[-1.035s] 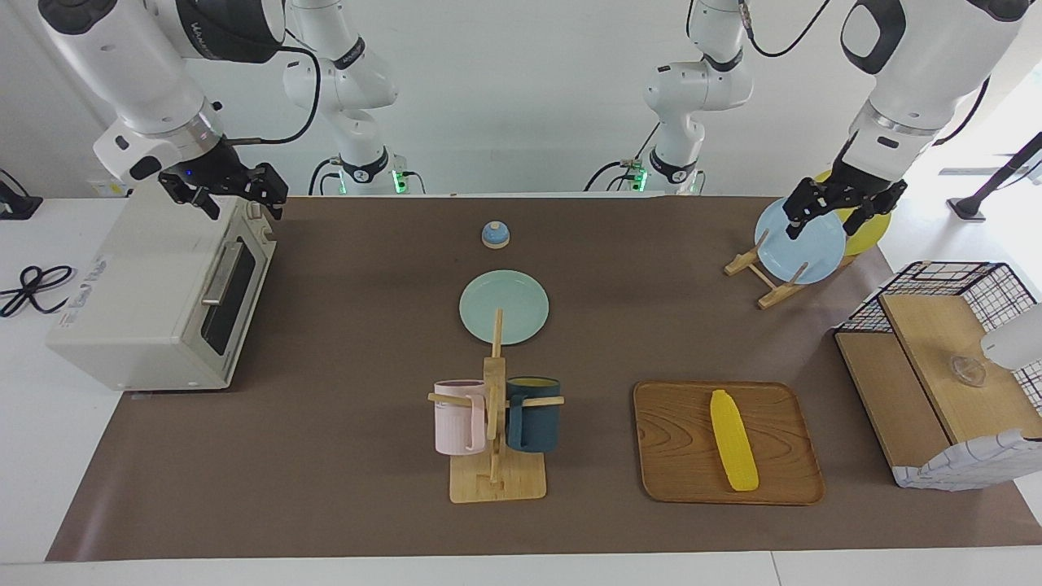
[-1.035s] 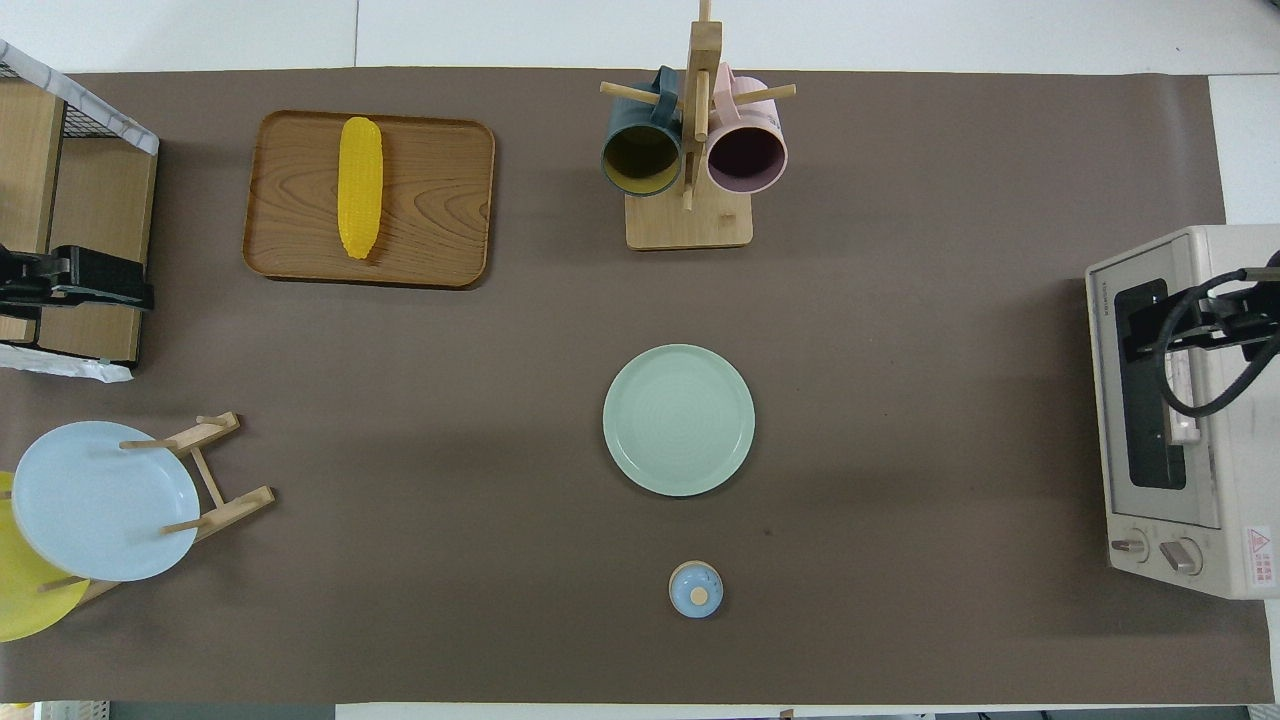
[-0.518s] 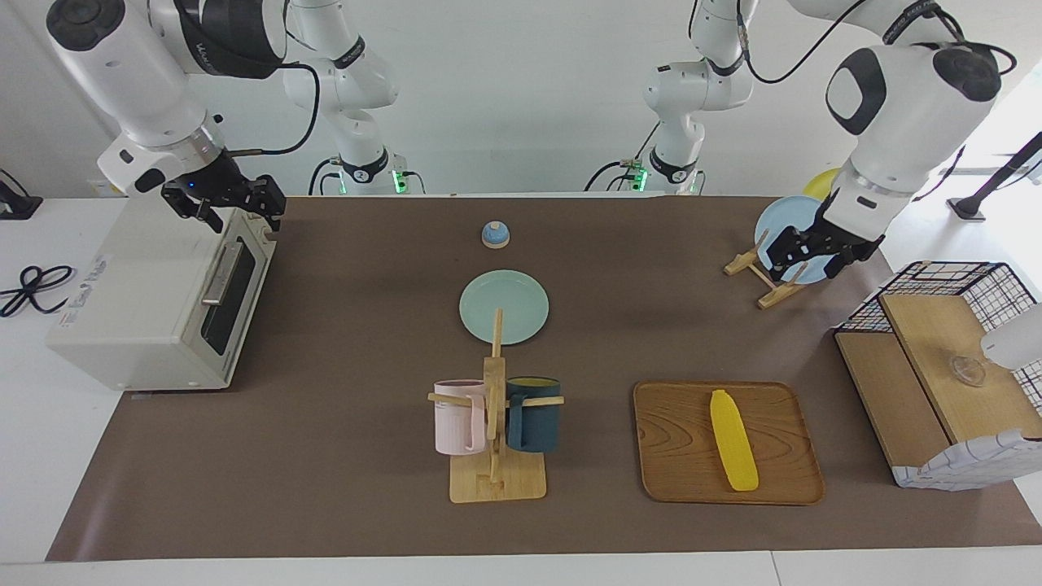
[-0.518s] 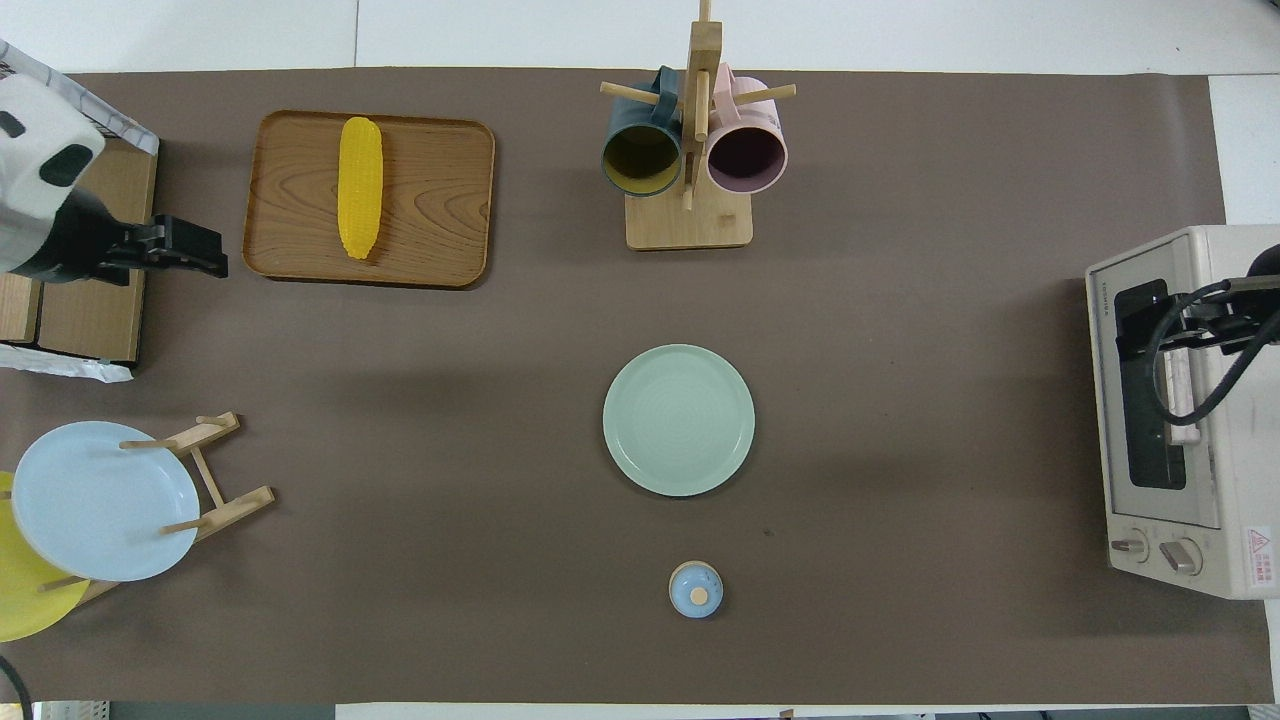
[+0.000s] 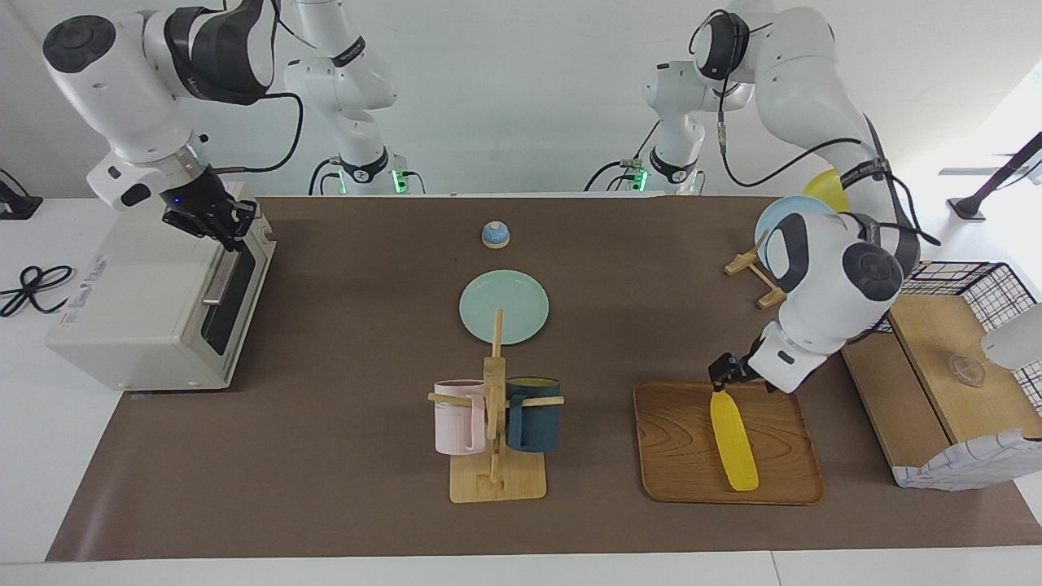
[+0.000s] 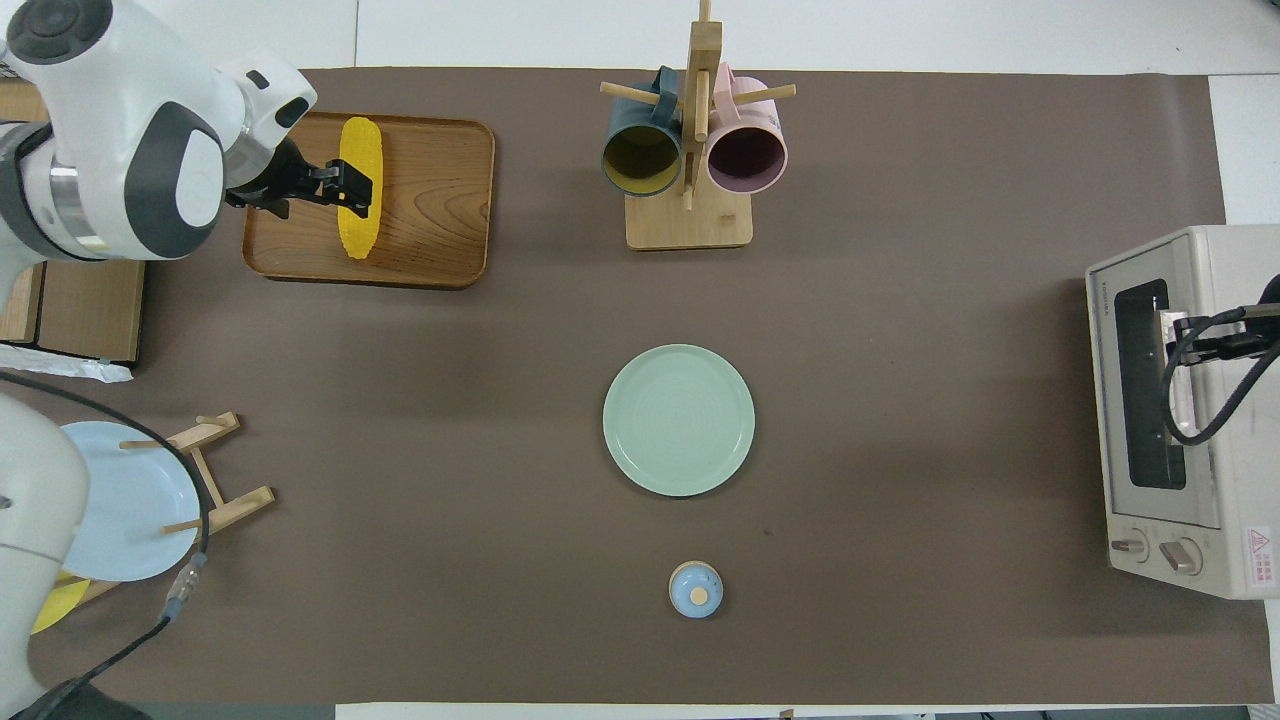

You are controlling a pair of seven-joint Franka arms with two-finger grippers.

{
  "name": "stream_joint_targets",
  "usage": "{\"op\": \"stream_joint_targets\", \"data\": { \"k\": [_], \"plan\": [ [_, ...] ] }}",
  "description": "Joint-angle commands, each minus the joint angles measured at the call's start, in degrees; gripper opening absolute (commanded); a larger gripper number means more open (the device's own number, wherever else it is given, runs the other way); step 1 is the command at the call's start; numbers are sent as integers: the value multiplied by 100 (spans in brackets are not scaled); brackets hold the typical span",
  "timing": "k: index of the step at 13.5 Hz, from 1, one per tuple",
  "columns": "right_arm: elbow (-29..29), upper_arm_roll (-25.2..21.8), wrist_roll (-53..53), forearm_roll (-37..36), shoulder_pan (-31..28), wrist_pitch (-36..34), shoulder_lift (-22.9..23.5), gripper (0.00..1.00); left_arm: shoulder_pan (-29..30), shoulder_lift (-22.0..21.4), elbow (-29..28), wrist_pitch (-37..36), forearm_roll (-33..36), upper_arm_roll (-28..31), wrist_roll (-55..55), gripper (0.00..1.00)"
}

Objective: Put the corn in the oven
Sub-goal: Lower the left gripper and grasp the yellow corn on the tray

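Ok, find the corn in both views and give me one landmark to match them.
Facing view: the corn lies low in the picture, toward its right edge, on the wooden tray.
Overhead view: the corn lies high in the picture, toward its left edge, on the same tray.
Shared landmark: the mug rack beside the tray.

White table [image 5: 32,456] with a brown mat [image 5: 326,456] over most of the top; white margin shows along the edges in both views. Plain white wall [image 5: 505,81] at the robots' end. Strong daylight glare at the left arm's end, washing out that corner. Black cable [image 5: 32,286] coiled on the bare tabletop at the right arm's end.
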Motion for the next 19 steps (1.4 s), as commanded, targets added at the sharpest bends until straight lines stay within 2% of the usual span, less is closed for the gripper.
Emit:
{"op": "stream_joint_targets", "data": {
  "k": [1, 6, 10, 11, 12, 13, 14, 16, 19],
  "plan": [
    [-527, 20, -79, -205, -137, 552, -182, 0, -58, 522, 492, 462, -9, 80, 13, 100],
    [-695, 20, -70, -179, -348, 782, -77, 0, -67, 926, 473, 1026, 9, 71, 198, 100],
    [-765, 20, -88, -188, -489, 975, 82, 0, -40, 971, 465, 1133, 26, 71, 206, 99],
    [-774, 20, -79, -179, -498, 949, 82, 0, -49, 971, 465, 1133, 26, 71, 206, 74],
    [-818, 20, -79, -179, -498, 949, 82, 0, -32, 971, 465, 1124, 26, 71, 206, 33],
    [-853, 20, -79, -179, -516, 958, 82, 0, -32, 963, 473, 1098, 9, 71, 206, 9],
    [-879, 20, -79, -170, -551, 958, 82, 0, -32, 962, 473, 1054, -26, 62, 198, 0],
    [-941, 20, -79, -153, -560, 966, 82, 0, -14, 858, 473, 967, -262, 62, 180, 0],
    [-950, 29, -70, -65, -551, 932, 82, 0, -40, 192, 185, 502, -545, 88, -21, 0]
  ]
}}
